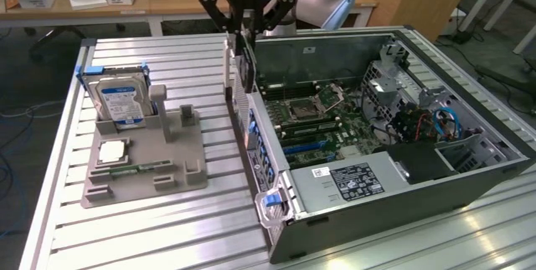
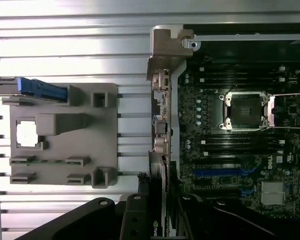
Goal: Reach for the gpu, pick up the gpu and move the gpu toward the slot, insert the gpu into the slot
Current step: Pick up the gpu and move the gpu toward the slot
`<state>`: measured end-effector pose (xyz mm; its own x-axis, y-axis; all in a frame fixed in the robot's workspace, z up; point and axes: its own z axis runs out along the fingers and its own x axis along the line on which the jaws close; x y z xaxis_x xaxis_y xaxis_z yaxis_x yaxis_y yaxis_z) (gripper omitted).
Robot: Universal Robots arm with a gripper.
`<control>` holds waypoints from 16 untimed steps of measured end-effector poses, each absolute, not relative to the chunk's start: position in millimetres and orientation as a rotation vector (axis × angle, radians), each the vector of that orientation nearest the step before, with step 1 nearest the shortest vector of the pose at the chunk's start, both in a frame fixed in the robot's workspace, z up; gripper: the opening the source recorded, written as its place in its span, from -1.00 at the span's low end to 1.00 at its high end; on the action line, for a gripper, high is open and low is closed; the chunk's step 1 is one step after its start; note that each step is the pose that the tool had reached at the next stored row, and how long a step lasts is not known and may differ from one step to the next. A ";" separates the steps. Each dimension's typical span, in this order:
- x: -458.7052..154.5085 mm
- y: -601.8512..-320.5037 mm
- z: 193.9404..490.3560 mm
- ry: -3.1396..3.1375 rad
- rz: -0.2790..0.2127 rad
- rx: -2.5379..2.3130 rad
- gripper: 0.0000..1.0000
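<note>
My gripper (image 1: 245,31) hangs over the open computer case's rear wall, shut on the gpu (image 1: 242,81). The gpu is a thin dark card with a grey perforated bracket. It hangs upright and edge-on, with its lower end level with the case's rim. In the wrist view the gpu (image 2: 159,195) runs out from between my black fingers (image 2: 135,220) beside the case's rear panel. The blue slot (image 1: 305,146) lies on the motherboard inside the case, to the exterior view's right of the card. That slot (image 2: 217,172) is bare, and the card is apart from it.
A grey fixture (image 1: 180,157) on the slatted aluminium table holds a silver hard drive (image 1: 120,97), a processor chip (image 1: 112,151) and a small green memory stick (image 1: 134,170). The case (image 1: 402,201) has a power supply, cables and a drive cage. A desk stands behind.
</note>
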<state>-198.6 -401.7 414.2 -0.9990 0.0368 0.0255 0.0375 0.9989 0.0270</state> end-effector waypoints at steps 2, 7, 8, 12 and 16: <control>-191.7 -401.7 414.2 -3.111 -0.043 -0.058 -0.47; -172.9 -401.8 414.2 -3.103 -0.042 -0.058 -0.47; -168.8 -401.8 414.2 -3.103 -0.042 -0.058 -0.47; -151.8 -401.9 414.2 -3.102 -0.042 -0.058 -0.47; -135.0 -402.0 414.2 -3.103 -0.042 -0.058 -0.47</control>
<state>-135.0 -402.0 414.2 -0.9986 0.0368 0.0381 0.0379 0.9989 0.0266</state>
